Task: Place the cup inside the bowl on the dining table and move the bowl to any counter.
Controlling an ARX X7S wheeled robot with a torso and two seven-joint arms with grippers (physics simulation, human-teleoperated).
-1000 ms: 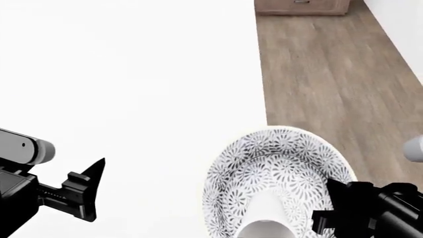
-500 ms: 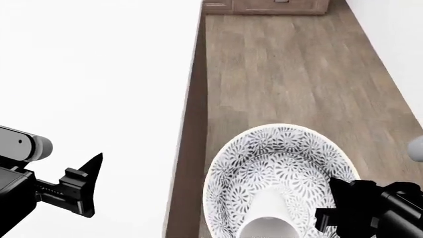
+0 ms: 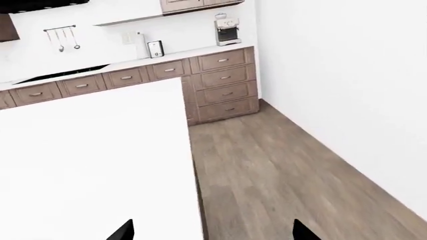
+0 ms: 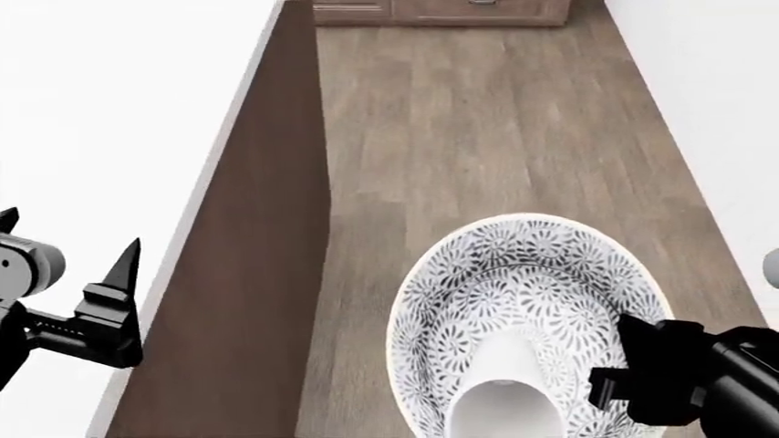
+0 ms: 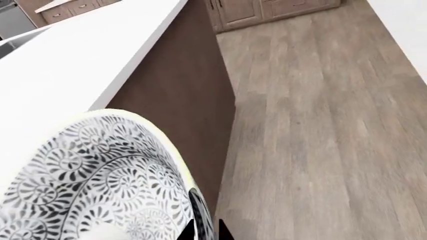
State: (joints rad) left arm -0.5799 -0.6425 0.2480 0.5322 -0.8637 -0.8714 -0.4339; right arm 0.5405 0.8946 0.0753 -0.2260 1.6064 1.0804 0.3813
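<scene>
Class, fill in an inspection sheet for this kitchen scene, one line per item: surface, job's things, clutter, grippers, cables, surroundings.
Surface: dining table, bare white top, brown side.
Job's things: cup lying inside the bowl; bowl carried over the wood floor, off the table.
Clutter: nothing seen.
Grippers: right gripper shut on the bowl's rim; left gripper open, empty.
Cables: nothing seen.
Surroundings: counter with brown drawers, coffee machine, hanging utensils, white wall.

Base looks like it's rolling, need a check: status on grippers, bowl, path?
Right gripper shut on bowl rim, cup inside. Left gripper open, empty. Bowl off the dining table, over floor. Nothing in the way.
</scene>
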